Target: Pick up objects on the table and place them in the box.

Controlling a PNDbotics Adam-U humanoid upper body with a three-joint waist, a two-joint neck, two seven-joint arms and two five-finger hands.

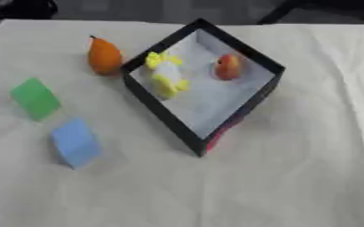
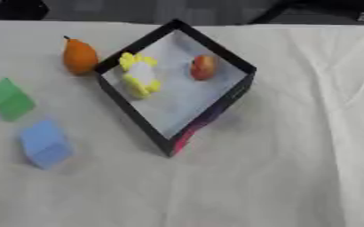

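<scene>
A black-walled box (image 1: 163,116) with a pale floor stands turned like a diamond in the middle of the table. Inside it lie a yellow and white toy (image 1: 166,73) by the left wall and a red and orange apple-like fruit (image 1: 228,66) near the far corner. Just outside the box's left corner stands an orange pear (image 1: 104,55). A green block (image 1: 35,98) rests at the left, and a light blue block (image 1: 76,142) sits nearer, below it. Neither hand shows in either view.
A white cloth (image 1: 294,177) with a few creases covers the table. Dark shapes (image 1: 18,9) lie beyond the far edge.
</scene>
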